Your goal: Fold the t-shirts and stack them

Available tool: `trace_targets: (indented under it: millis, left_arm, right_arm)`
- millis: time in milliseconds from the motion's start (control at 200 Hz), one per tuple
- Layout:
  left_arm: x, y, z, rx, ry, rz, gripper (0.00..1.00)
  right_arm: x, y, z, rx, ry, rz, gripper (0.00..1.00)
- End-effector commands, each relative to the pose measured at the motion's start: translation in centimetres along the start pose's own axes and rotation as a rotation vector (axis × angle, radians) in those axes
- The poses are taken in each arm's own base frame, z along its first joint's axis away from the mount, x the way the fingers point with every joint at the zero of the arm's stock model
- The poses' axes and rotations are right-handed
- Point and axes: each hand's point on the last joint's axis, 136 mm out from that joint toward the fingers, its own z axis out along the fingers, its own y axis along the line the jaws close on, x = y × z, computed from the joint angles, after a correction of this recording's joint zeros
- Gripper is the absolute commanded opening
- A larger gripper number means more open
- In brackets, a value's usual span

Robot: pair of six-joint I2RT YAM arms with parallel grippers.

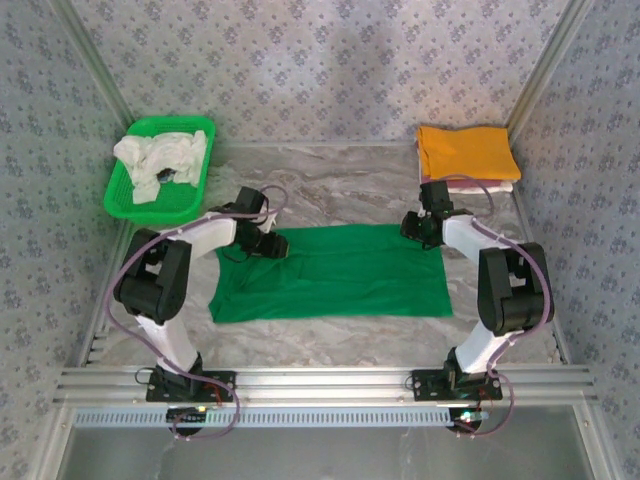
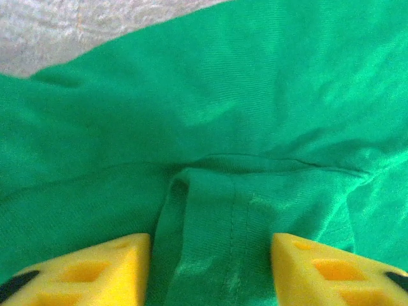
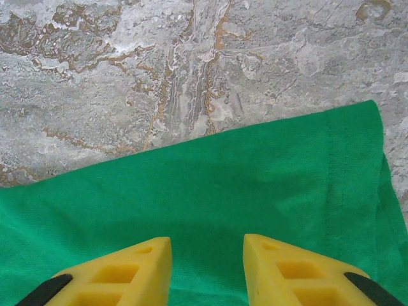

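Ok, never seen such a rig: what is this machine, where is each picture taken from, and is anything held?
Two robot arms are bolted to a marbled table. The wide picture looks down from above and behind them; the two close-ups come from wrist cameras, so the yellow wedges are the arms' own fingers. A bright green cloth t-shirt lies spread between the arms. Far left, a green plastic mesh basket holds crumpled whitish shirts; far right sits a folded orange-yellow shirt on a stack. The left pincer and right pincer stand open over the green shirt, holding nothing.
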Motion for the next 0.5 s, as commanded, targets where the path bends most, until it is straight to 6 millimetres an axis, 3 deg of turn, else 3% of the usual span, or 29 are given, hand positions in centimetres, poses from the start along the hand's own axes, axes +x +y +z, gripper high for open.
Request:
trace_targets:
  millis: [0, 45, 120, 230, 495]
  left_arm:
    - [0.1, -0.5, -0.4, 0.017, 0.001, -0.002, 0.35]
    - [0.2, -0.6, -0.7, 0.015, -0.002, -0.002, 0.25]
    - [0.1, -1.0, -1.4, 0.010, -0.019, 0.007, 0.22]
    - [0.1, -1.4, -2.5, 0.007, -0.039, 0.011, 0.02]
    - [1.9, -2.4, -3.8, -0.047, -0.040, 0.052, 0.00]
  right_arm:
    - [0.1, -0.6, 0.3, 0.017, 0.005, 0.021, 0.37]
    - [0.1, -0.7, 0.3, 0.019, 0.005, 0.024, 0.37]
    - [0.2, -1.0, 0.3, 0.023, 0.007, 0.029, 0.37]
    - [0.3, -1.2, 0.3, 0.033, 0.008, 0.030, 0.37]
    - [0.5, -1.6, 0.3, 0.045, 0.015, 0.029, 0.37]
